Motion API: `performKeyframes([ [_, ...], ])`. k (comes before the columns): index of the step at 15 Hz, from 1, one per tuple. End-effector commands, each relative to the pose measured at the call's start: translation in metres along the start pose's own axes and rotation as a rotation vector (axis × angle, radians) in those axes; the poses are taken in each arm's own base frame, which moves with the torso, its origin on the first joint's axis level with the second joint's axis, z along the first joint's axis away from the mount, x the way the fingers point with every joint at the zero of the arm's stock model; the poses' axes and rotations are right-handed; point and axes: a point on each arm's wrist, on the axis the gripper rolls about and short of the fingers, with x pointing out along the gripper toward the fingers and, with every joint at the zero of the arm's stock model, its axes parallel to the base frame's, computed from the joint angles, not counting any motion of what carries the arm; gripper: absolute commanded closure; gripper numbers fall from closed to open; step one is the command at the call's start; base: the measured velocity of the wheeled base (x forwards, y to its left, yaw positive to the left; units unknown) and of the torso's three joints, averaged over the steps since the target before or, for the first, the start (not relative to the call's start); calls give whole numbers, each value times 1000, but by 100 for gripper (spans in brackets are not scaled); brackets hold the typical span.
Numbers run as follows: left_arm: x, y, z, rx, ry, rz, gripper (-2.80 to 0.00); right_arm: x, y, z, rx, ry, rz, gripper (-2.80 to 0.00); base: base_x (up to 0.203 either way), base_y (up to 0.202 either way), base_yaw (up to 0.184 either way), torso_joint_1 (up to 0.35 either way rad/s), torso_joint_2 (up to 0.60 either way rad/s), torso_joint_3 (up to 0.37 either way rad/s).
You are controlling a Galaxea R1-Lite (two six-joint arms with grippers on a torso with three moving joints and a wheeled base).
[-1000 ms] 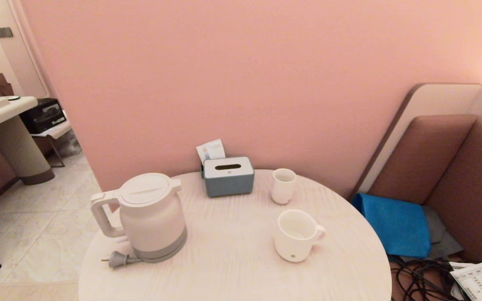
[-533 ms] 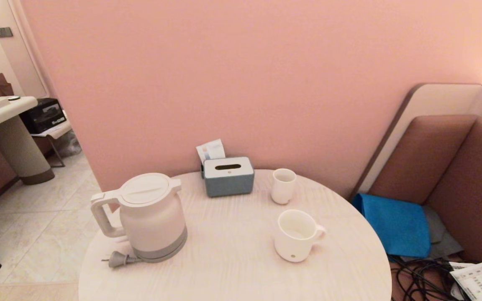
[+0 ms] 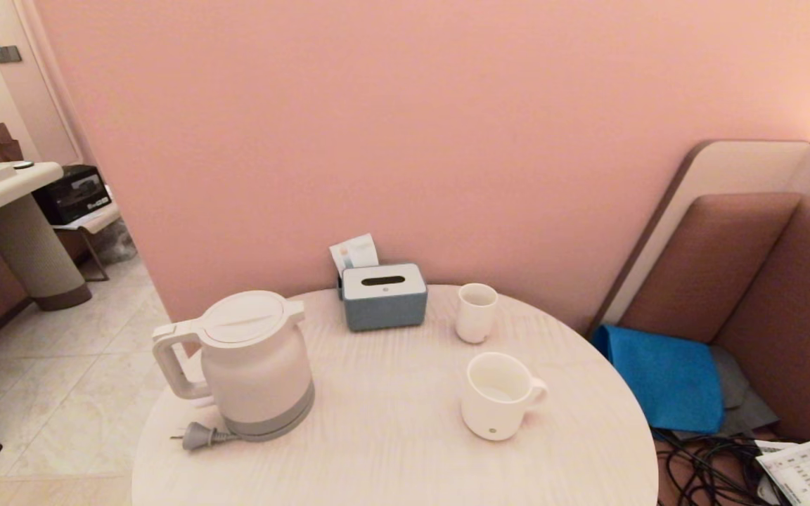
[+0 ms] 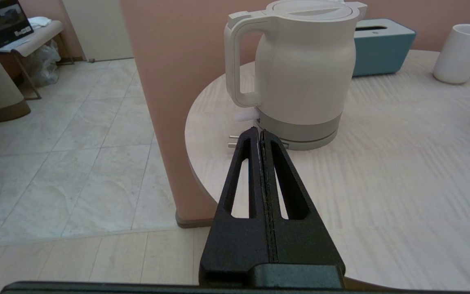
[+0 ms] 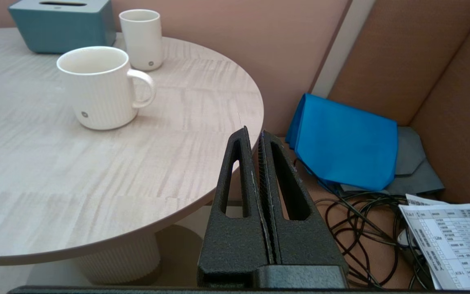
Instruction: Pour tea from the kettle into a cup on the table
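Observation:
The white kettle [image 3: 254, 365] stands upright at the left of the round table [image 3: 384, 450], lid down, loop handle facing the table's left edge. Its contents are hidden, so no tea shows. The wide white ribbed cup [image 3: 496, 396] stands at the right, handle pointing right. Neither gripper appears in the head view. In the left wrist view my left gripper [image 4: 258, 132] is shut and empty, well short of the kettle [image 4: 304, 69] and well above the table top. My right gripper [image 5: 253, 134] is shut and empty beyond the table's right edge, well short of the cup [image 5: 98, 87].
A grey-and-white tissue box [image 3: 384, 296] and a smaller handleless white cup [image 3: 477, 312] stand at the back of the table. The kettle's grey plug [image 3: 197, 436] lies by its base. To the right is a sofa with a blue cloth [image 3: 665, 379], black cables [image 3: 707, 471] and a printed sheet [image 3: 802, 474].

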Motion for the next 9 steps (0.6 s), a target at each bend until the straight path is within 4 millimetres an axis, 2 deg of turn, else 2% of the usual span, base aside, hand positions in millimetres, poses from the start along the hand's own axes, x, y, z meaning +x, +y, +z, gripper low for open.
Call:
performKeyframes([
  [1, 0, 0, 0, 0, 1, 0, 0, 0, 0, 0, 0, 1, 0, 0, 0, 0, 0, 0, 0, 0],
  [9, 0, 0, 0, 0, 1, 0, 0, 0, 0, 0, -3, 1, 3, 0, 0, 0, 0, 0, 0, 0],
])
